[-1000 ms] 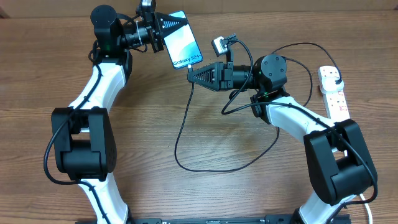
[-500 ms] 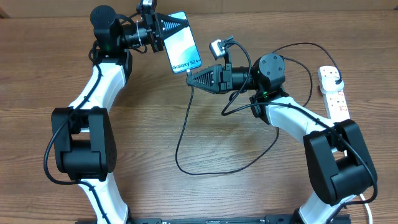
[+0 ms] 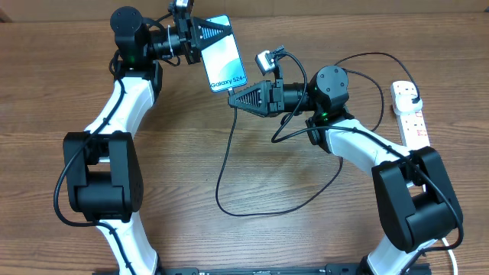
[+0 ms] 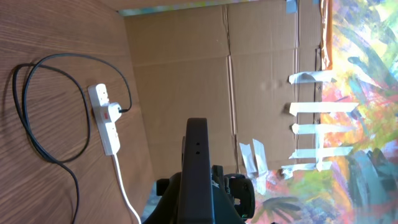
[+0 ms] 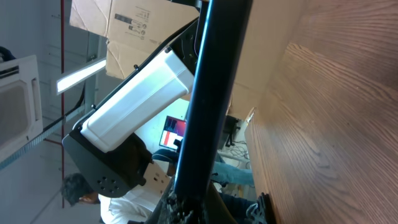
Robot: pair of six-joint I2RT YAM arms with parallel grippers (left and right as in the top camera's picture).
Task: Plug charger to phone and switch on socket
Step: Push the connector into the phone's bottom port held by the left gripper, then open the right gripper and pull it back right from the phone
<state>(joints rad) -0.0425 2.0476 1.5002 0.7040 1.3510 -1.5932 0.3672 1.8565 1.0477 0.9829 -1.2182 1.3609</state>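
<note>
Charger (image 3: pixel 217 179) loops slack on open table (image 3: pixel 252 244) in front. Right gripper (image 3: pixel 232 99) is pinched shut on its tip, just below phone (image 3: pixel 225 61). Phone is clamped in closed left gripper (image 3: pixel 228 29) near far edge; socket (image 3: pixel 410 118) lies at right edge.

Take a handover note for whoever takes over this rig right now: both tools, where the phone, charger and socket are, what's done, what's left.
Left tool: shut on the phone, held off the table, screen facing up.
Right tool: shut on the small tip of the charger, right at the phone's lower edge; the cable loops across the table.
Socket: by the right arm, at the table's edge.
Done: plug head is in the socket; phone and tip are brought together.
Left: the views don't show whether the tip is seated, so check it, then switch on the socket. Its switch state is unreadable.
</note>
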